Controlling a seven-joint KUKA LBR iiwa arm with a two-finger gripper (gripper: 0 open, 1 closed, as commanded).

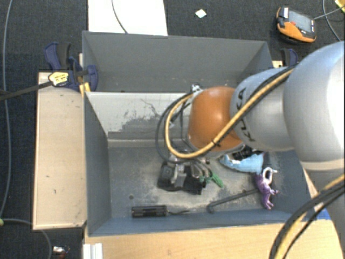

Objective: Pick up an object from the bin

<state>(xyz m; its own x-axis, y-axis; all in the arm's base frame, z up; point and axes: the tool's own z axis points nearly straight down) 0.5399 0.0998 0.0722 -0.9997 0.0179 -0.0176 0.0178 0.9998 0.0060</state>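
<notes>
My gripper point(182, 178) is low over the bin floor, a little right of its middle, below the orange wrist cover. A small green piece point(216, 181) pokes out just to its right; whether it touches the gripper is hidden. A black pen-like stick point(149, 211) lies flat near the front wall, to the gripper's lower left. A thin dark rod point(232, 198) lies slanted to the lower right. A purple toy figure point(265, 186) stands beyond it by the right wall. A light blue thing point(245, 162) lies partly under the arm.
The arm and its cables cover the right rear of the bin. The left half of the floor is bare grey metal with scuff marks.
</notes>
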